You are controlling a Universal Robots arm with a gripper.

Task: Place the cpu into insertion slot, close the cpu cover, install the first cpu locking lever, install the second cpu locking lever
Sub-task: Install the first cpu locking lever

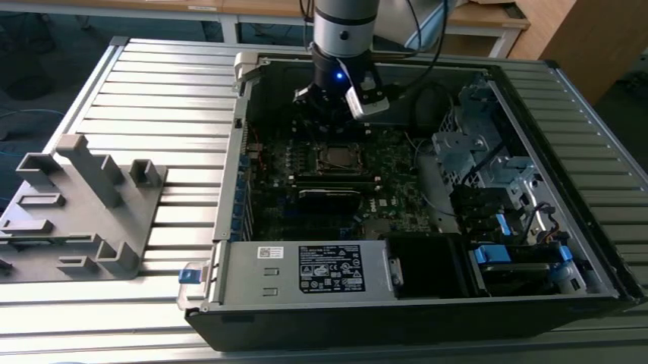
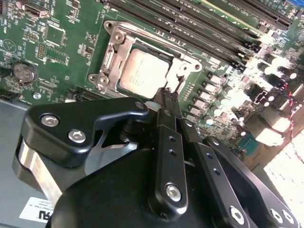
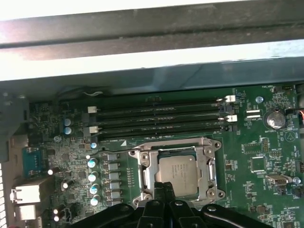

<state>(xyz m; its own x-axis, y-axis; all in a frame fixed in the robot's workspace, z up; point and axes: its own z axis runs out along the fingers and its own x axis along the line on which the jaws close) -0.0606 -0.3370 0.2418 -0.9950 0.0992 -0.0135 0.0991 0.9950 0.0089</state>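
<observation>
Where we are: the end effector hangs low inside the open computer case, which lies on the slatted worktop.
cpu: the cpu sits flat in the insertion slot, on the green motherboard. Its grey top shows through the window of the cpu cover.
cpu cover: it lies down flat around the chip, so we judge the first two steps done.
End effector: its fingers are together, with nothing visibly caught between them. The tips are at the cover's edge, just beside a thin wire locking lever.
Contact: we cannot tell whether the tips touch the wire.
Step in hand: we judge it is the lever work.
Doing it well: we would bear on the wire itself, never on the chip or the cover plate. We would push along the lever's own swing and steer clear of the memory slots nearby.
</observation>
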